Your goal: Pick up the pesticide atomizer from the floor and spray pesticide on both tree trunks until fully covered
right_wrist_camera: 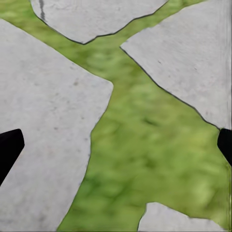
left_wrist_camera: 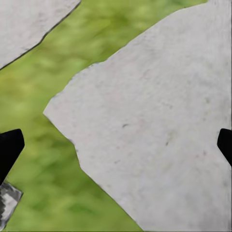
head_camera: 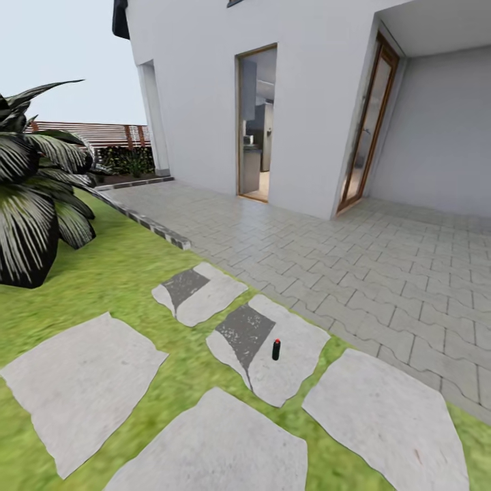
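Nearest to me, both wrist cameras look down on the ground. The left gripper [left_wrist_camera: 116,145] has its 2 dark fingertips [left_wrist_camera: 9,150] wide apart at the picture edges, holding nothing, over a pale stepping stone [left_wrist_camera: 154,125] and grass [left_wrist_camera: 43,183]. The right gripper [right_wrist_camera: 116,145] is equally wide apart and empty, above grass between stones.

In the head view, flat grey stepping stones [head_camera: 75,382] lie in the lawn [head_camera: 116,279]. On a middle stone [head_camera: 286,368] stands a small dark upright object [head_camera: 276,349] with a red top; I cannot tell if it is the atomizer.

Further left is a striped-leaf plant [head_camera: 34,198]. Beyond are the paved patio [head_camera: 354,259], the white house [head_camera: 307,102] with an open door [head_camera: 256,123], and far left a brown slat fence [head_camera: 88,133].
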### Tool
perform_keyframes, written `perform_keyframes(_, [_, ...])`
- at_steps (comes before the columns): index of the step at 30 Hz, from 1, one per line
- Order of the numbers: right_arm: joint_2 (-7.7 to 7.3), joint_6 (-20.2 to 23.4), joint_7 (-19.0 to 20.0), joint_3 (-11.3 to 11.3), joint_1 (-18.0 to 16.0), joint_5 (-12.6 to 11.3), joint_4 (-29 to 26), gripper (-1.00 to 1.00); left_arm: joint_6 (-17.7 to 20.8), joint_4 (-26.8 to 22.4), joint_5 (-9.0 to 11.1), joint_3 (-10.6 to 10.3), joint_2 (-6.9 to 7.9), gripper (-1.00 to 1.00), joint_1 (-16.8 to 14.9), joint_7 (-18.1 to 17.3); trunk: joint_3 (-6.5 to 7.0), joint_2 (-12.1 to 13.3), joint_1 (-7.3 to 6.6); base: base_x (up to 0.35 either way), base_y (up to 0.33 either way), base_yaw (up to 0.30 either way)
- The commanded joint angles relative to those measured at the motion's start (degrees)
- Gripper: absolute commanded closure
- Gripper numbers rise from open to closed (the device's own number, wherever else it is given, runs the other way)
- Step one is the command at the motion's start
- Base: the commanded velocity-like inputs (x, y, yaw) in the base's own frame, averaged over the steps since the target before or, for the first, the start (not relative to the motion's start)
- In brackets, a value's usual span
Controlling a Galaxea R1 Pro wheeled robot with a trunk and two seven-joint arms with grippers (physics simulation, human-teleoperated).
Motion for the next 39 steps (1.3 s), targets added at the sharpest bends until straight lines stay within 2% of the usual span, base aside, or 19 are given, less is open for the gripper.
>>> perform_keyframes(1, [-0.04, 0.0, 0.0, 0.0, 0.0, 0.0, 0.0, -1.00, 0.0, 0.0, 0.0, 0.0, 0.00, -1.00, 0.0, 0.0, 0.00, 0.0, 0.00, 0.178, -0.233, 0.000])
perform_keyframes(39, [-0.07, 0.0, 0.1, 0.1, 0.0, 0.0, -0.1, -1.00, 0.0, 0.0, 0.1, 0.0, 0.09, -1.00, 0.0, 0.0, 0.00, 0.0, 0.00, 0.156, -0.247, 0.000])
